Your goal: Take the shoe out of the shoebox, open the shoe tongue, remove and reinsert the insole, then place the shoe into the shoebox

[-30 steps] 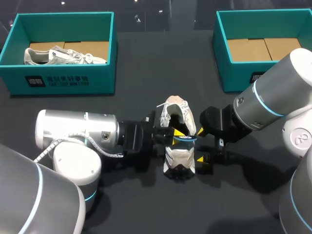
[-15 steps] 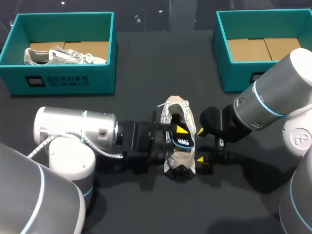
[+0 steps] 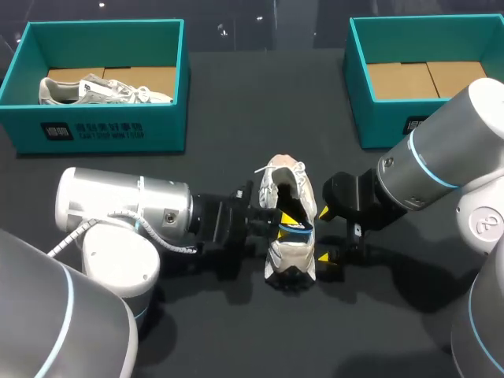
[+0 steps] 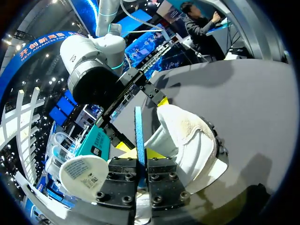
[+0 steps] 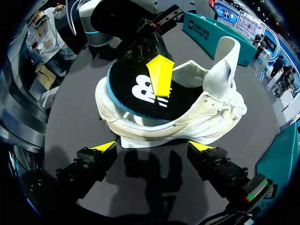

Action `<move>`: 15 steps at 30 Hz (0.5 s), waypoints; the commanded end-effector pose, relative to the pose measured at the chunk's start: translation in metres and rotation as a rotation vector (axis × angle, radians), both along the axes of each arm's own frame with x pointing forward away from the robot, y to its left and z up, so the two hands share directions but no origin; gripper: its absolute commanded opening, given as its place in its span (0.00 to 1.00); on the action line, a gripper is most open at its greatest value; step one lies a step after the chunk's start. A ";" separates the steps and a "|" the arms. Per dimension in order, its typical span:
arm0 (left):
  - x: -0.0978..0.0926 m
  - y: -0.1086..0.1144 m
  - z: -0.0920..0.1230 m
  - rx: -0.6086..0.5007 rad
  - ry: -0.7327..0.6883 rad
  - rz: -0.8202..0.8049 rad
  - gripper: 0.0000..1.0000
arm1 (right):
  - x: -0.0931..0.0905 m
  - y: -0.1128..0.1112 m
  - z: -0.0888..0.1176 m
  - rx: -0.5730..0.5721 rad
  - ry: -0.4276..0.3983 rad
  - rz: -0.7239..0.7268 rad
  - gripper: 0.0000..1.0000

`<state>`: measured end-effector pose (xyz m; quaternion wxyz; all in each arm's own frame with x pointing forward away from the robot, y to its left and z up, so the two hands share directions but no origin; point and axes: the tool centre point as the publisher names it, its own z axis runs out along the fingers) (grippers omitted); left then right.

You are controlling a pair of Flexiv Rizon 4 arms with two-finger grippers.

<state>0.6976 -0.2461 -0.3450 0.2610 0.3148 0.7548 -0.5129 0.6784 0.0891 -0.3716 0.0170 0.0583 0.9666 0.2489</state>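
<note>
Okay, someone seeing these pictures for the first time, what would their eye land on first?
Probably the white fabric sneaker in the middle of the dark table, with a black, blue-edged insole partly in its opening, pinched by the left gripper. Next, the right gripper, open beside the shoe, and the teal shoebox at the far left, holding a second pale sneaker.

The shoe (image 5: 215,110) had a white woven-cloth upper and a rough, fleecy collar lining. The insole (image 5: 136,93) was matt black cloth over a blue foam edge. The table (image 3: 236,118) was smooth, matt dark grey. The left pincer (image 4: 140,152) and right pincer (image 5: 152,146) carried smooth yellow plastic tips on black metal blocks. The left arm (image 3: 118,209) had a glossy shell.
</note>
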 end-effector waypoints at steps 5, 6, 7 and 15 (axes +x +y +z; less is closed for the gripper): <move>0.013 -0.004 -0.008 0.014 -0.030 0.033 0.00 | -0.001 -0.001 0.000 0.001 -0.002 0.000 1.00; 0.014 -0.004 -0.008 0.009 -0.022 0.037 0.00 | -0.001 -0.001 0.000 0.001 -0.002 0.000 1.00; 0.013 -0.003 -0.007 -0.002 -0.007 0.035 0.00 | -0.001 -0.001 0.000 0.001 -0.002 0.000 1.00; -0.007 -0.002 0.012 -0.066 0.060 0.000 0.38 | -0.001 -0.001 0.000 0.001 -0.002 0.000 1.00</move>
